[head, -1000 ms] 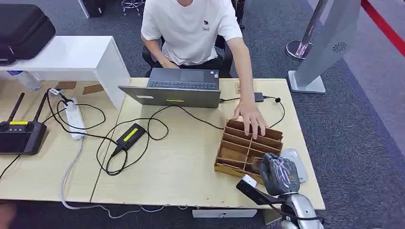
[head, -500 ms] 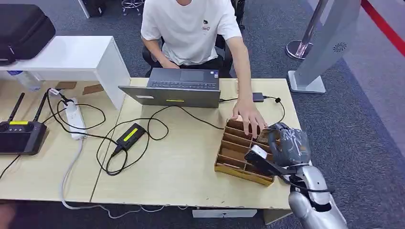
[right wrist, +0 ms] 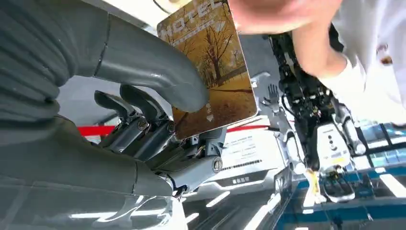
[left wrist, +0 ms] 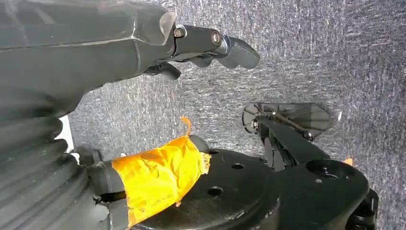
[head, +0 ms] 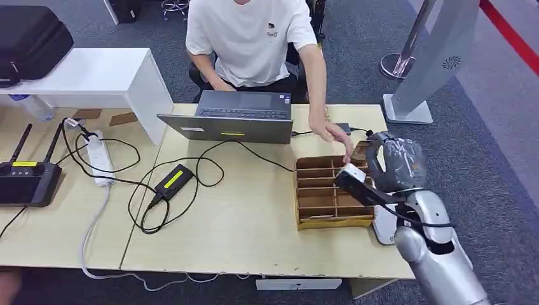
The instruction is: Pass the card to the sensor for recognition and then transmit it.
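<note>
We see a golden-brown card point(right wrist: 213, 67) with an autumn-tree pattern in our grey right hand point(right wrist: 143, 120), a brown wooden organizer point(head: 330, 194) just beside it.

The compartment tray point(head: 324, 190) sits on the table point(head: 241, 235) toward its right end, with the laptop point(head: 232, 121) behind it and to the left. The person point(head: 254, 38) sits behind the laptop, their hand point(head: 337, 135) reaching over the tray's far right corner. The right hand point(head: 394, 162) hangs just right of the tray, holding the card point(right wrist: 213, 67) up beside that hand. A flat sensor point(head: 383, 225) lies on the table's right edge, beside the tray.
</note>
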Robot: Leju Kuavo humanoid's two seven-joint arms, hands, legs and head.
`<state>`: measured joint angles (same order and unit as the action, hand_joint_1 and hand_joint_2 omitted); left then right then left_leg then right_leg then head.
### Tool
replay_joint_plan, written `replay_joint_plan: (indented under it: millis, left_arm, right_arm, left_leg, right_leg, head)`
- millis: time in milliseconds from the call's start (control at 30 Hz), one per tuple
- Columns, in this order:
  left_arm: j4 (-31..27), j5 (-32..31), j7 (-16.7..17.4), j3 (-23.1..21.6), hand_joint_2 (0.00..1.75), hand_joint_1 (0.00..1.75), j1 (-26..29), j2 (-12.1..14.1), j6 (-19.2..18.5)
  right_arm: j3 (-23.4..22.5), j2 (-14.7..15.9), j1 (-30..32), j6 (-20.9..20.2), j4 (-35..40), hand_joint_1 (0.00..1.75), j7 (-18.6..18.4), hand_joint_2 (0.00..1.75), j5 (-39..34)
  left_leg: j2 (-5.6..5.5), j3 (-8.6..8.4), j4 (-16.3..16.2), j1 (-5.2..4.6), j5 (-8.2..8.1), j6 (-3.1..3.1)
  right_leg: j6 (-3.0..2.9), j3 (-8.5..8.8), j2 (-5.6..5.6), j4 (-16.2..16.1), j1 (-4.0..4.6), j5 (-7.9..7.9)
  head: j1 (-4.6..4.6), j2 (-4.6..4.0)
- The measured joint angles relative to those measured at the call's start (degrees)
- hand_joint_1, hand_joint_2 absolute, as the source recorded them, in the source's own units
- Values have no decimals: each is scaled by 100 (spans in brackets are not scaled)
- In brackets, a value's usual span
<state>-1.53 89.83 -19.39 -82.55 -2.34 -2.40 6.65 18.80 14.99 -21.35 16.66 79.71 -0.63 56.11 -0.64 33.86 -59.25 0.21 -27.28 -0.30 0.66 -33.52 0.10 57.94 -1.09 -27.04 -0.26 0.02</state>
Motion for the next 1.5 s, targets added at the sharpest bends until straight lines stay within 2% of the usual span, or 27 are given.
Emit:
replay_joint_plan:
  millis: [200,500,700,900,933,1400,1500]
  left_arm:
    - [0,-92,35,-96,175,0,-45,46,-44]
    - [-15,-295,98,-343,175,0,-150,133,19]
    - [-61,-330,101,-439,175,0,-195,149,35]
    - [-87,-328,37,-448,175,0,-192,151,-20]
    - [-94,-326,13,-448,175,0,-192,157,-48]
    - [-116,-258,28,-448,175,0,-187,157,78]
    - [-116,-232,35,-448,175,0,-187,155,65]
  right_arm:
    - [175,-33,-1157,-53,-576,175,-230,175,245]
    - [466,-319,-2670,549,-2250,175,-674,175,1117]
    - [522,-562,-3114,656,-3225,175,-695,175,1193]
    - [549,-695,-3142,756,-3624,175,-601,175,1176]
    - [551,-706,-3146,775,-3667,0,-593,175,1171]
    - [560,-737,-3113,784,-3860,0,-572,175,1184]
    - [538,-634,-3060,787,-3869,0,-614,175,1211]
  left_leg:
    - [1,1,0,0,11,4]
    - [-2,-1,0,2,18,-1]
    - [-4,0,-1,1,19,-1]
    - [-15,7,-1,1,18,-1]
    - [-17,8,-1,1,18,-1]
    - [-9,6,-1,1,19,-1]
    - [-14,3,-3,1,19,-1]
  right_leg:
    - [3,1,2,2,0,5]
    - [0,1,0,3,1,11]
    - [1,2,-3,3,1,12]
    - [2,-2,-10,2,1,9]
    - [2,-3,-13,2,1,9]
    - [1,-8,-7,1,1,11]
    - [1,-6,-10,0,1,11]
  head:
    - [0,0]
    - [2,0]
    - [0,0]
    - [0,0]
    - [0,0]
    - [0,0]
    - [0,0]
